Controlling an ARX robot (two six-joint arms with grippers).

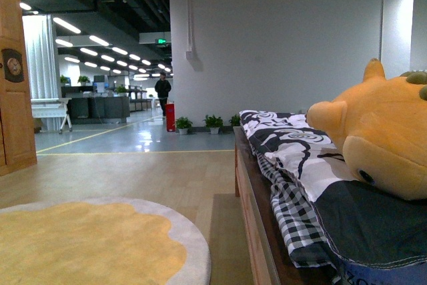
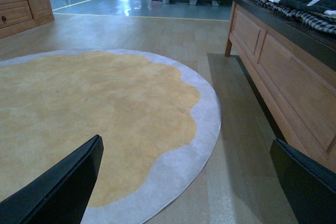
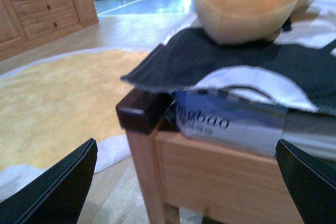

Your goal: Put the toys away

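A large orange-yellow plush toy (image 1: 383, 135) lies on the bedding at the near end of the wooden bed (image 1: 257, 211), at the right of the front view. In the right wrist view the toy (image 3: 247, 3) rests on dark bedding above the bed's corner post (image 3: 142, 111). My right gripper (image 3: 186, 192) is open, low in front of that bed corner, well short of the toy. My left gripper (image 2: 189, 187) is open above the floor at the edge of the round rug (image 2: 94, 114), with nothing between its fingers. Neither arm shows in the front view.
A round yellow rug (image 1: 87, 241) with a grey border covers the floor left of the bed. Black-and-white patterned bedding (image 1: 287, 145) is piled along the bed. A wooden cabinet (image 1: 17, 71) stands at far left. Potted plants (image 1: 213, 123) line the far wall, and a person (image 1: 162, 91) walks in the distance.
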